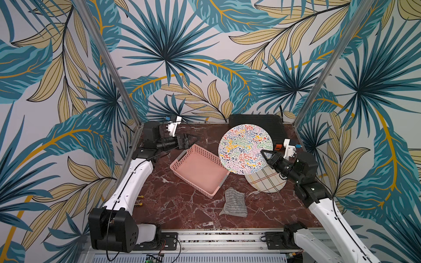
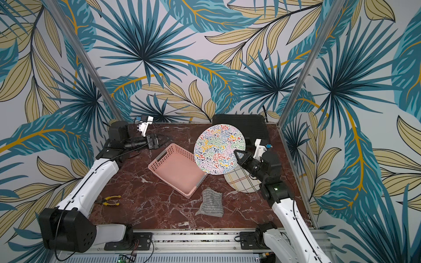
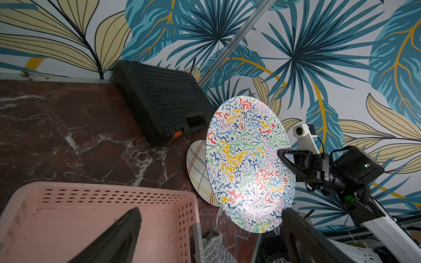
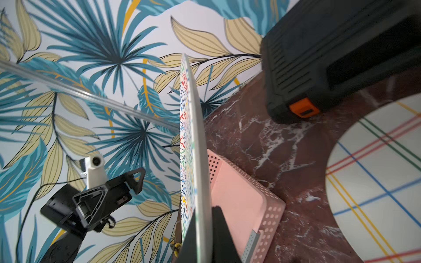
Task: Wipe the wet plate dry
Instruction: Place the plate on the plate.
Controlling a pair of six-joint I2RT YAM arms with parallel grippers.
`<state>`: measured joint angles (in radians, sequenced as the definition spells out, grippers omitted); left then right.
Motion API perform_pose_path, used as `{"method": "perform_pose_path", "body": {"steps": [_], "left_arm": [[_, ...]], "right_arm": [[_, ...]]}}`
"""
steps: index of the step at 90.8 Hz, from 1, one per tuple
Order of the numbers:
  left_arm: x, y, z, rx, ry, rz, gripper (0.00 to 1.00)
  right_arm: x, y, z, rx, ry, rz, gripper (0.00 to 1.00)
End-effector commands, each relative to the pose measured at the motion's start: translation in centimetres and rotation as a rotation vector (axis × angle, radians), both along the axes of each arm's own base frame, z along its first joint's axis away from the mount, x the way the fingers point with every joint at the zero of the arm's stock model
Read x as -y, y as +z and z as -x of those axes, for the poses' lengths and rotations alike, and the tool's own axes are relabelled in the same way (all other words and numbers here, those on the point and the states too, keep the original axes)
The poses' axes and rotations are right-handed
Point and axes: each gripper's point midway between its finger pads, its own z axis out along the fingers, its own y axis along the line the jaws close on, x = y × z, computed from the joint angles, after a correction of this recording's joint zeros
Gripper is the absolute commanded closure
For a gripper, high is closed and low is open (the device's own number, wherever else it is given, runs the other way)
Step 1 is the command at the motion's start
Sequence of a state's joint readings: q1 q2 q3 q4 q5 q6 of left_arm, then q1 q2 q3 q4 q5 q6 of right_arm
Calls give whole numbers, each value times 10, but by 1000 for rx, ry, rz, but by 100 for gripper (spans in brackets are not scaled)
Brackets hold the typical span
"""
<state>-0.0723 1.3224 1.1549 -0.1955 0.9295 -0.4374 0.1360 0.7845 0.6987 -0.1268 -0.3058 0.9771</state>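
Two plates — a squiggly plate (image 1: 245,149) held on edge over the surface (image 1: 182,209), its rim clamped in the right pincer (image 1: 264,154), and a striped plate (image 1: 266,182) lying flat on it. One pink basket (image 1: 205,153) shows only bare floor; one cloth (image 1: 234,202) lies near it — the left pincer (image 1: 194,139) gapes apart.

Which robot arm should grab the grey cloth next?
Left. The left end effector is open and empty beside the pink basket. The right end effector is shut on the squiggly plate, holding it up, so it's busy. The grey cloth lies free on the table.
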Motion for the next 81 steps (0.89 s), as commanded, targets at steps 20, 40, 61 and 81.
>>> {"method": "perform_pose_path", "body": {"steps": [20, 40, 61, 81], "left_arm": [[-14, -2, -9, 33, 84, -66, 0], [-16, -6, -11, 33, 95, -78, 0], [-16, -7, -11, 32, 94, -76, 0], [-16, -7, -11, 32, 95, -74, 0]], "right_arm": [[65, -99, 16, -218, -289, -185, 100], [93, -130, 15, -221, -378, -201, 100], [109, -140, 6, -216, -391, -230, 100], [122, -153, -1, -246, -408, -215, 100]]}}
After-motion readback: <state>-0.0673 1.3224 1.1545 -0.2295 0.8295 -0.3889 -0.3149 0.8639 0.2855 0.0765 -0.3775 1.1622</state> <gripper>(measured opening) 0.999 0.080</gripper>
